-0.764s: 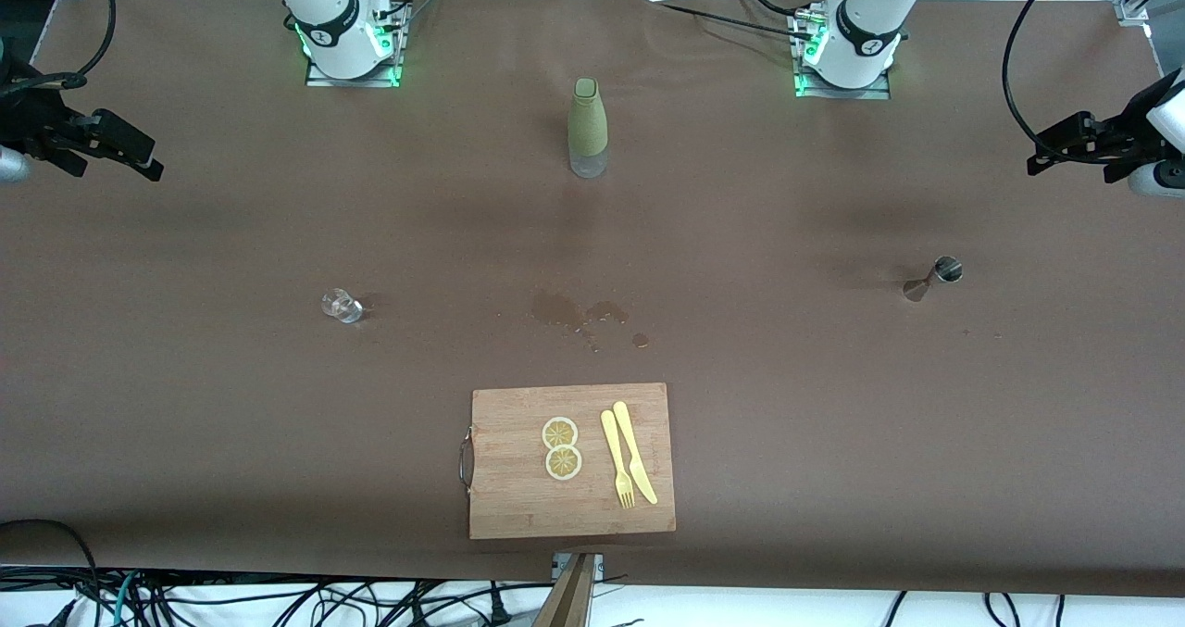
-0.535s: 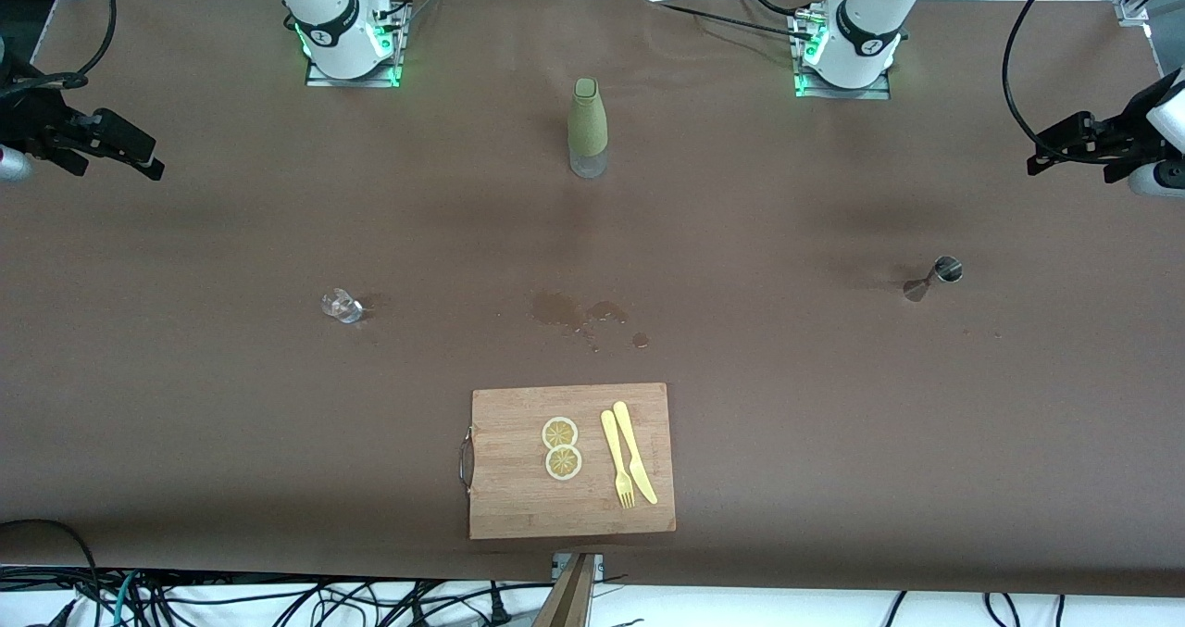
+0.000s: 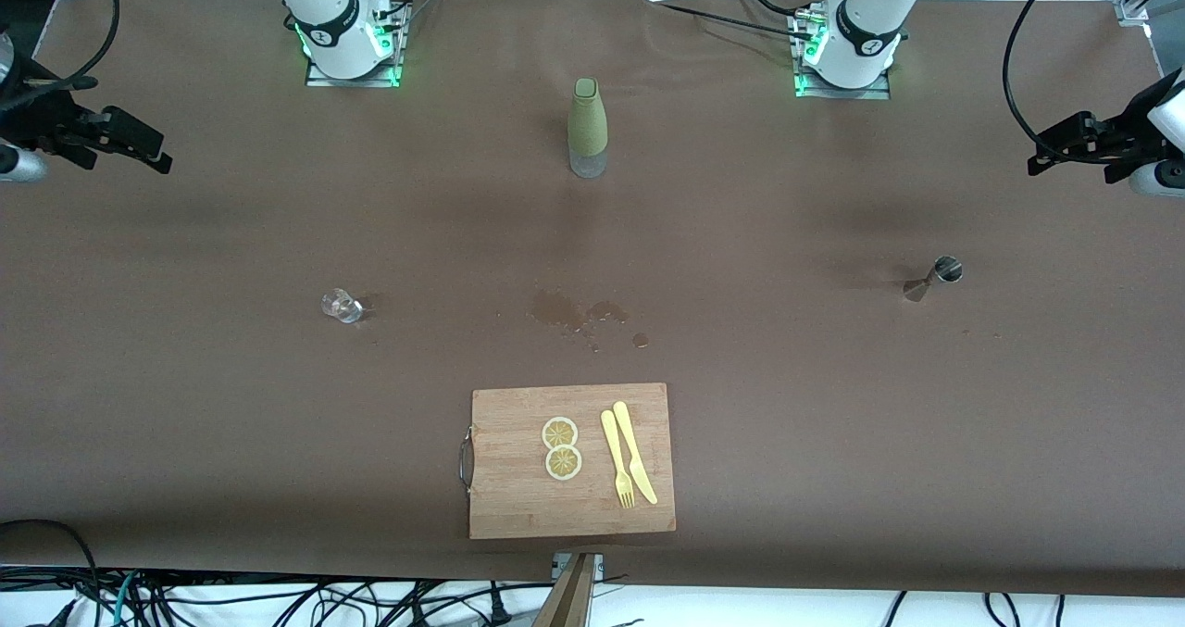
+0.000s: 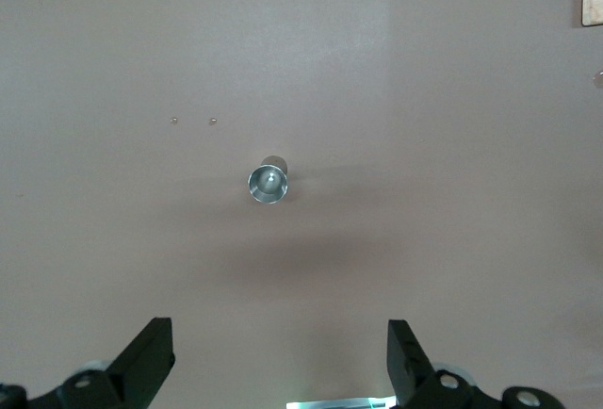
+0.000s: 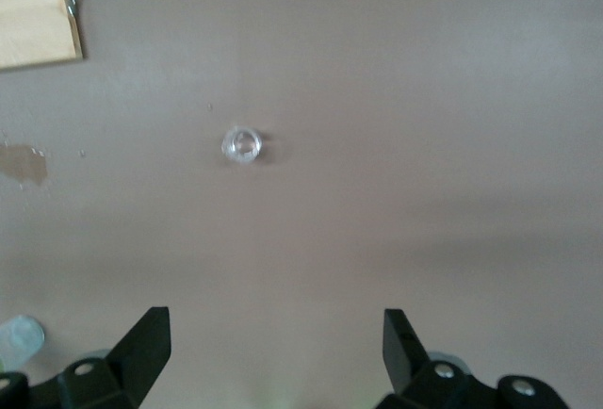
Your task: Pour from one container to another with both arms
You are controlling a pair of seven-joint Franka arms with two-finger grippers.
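Observation:
A small clear glass [image 3: 342, 306] [image 5: 241, 145] stands on the brown table toward the right arm's end. A metal jigger [image 3: 935, 277] [image 4: 268, 183] stands upright toward the left arm's end. A green-sleeved bottle [image 3: 587, 127] stands upright between the two arm bases. My right gripper [image 3: 153, 150] [image 5: 276, 352] hangs open and empty over the table's edge at its own end, well apart from the glass. At the other end my left gripper [image 3: 1041, 150] [image 4: 280, 362] is also open and empty, high above the table and apart from the jigger.
A wooden cutting board [image 3: 518, 497] with two lemon slices [image 3: 561, 447], a yellow fork [image 3: 617, 460] and a knife [image 3: 635, 451] lies near the front camera's edge. Wet stains [image 3: 565, 310] mark the cloth between the board and the bottle.
The right gripper has shifted slightly over its end of the table. The left arm, glass, jigger and bottle have not moved.

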